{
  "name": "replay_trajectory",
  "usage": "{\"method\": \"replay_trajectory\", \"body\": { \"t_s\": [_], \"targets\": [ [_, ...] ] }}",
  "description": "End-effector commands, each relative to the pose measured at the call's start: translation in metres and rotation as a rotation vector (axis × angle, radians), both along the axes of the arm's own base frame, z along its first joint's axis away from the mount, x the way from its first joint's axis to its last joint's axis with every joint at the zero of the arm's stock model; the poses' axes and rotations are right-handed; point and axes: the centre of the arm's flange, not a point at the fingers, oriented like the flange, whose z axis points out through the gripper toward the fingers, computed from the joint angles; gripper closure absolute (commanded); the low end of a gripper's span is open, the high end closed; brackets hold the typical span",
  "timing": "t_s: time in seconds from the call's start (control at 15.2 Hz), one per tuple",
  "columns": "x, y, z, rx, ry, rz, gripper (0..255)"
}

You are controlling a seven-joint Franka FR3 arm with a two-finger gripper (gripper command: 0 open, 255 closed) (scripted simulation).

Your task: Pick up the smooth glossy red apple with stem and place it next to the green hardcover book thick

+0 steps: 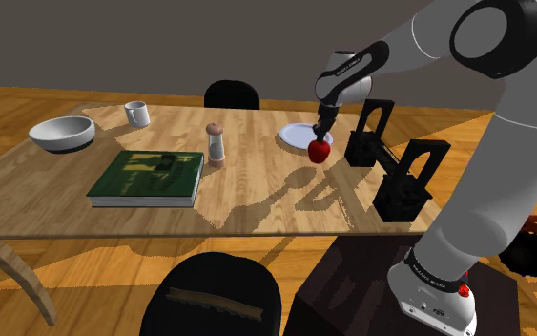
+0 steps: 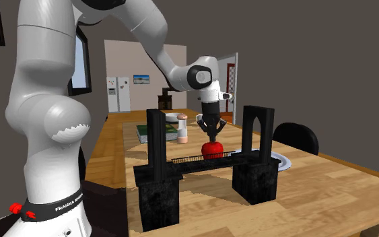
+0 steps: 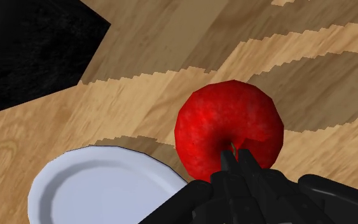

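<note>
The glossy red apple (image 1: 320, 151) hangs just above the wooden table (image 1: 257, 205), beside a white plate (image 1: 293, 135). My black gripper (image 1: 321, 137) comes down onto its top, shut on the apple around the stem hollow; in the wrist view the fingertips (image 3: 234, 164) meet at the stem on the apple (image 3: 225, 121). From the second exterior view the apple (image 2: 212, 149) and gripper (image 2: 211, 137) show behind a black rack. The thick green book (image 1: 147, 178) lies flat toward the shoulder view's left, well away from the apple, and also shows as a green book (image 2: 147, 130) far down the table.
A black two-post rack (image 1: 390, 164) stands close on the shoulder view's right of the apple. A small shaker (image 1: 216, 143) stands between book and apple. A grey bowl (image 1: 62, 133) and white mug (image 1: 137, 115) sit at the far left. Dark chairs (image 1: 231, 94) (image 1: 223, 298) flank the table.
</note>
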Motion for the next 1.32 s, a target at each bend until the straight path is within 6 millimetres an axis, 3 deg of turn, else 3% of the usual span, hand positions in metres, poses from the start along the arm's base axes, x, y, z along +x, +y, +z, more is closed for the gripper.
{"method": "replay_trajectory", "body": {
  "t_s": [0.0,1.25],
  "targets": [
    [0.0,0.0,0.012,0.0,0.0,0.0,255],
    [0.0,0.0,0.112,0.0,0.0,0.0,255]
  ]
}}
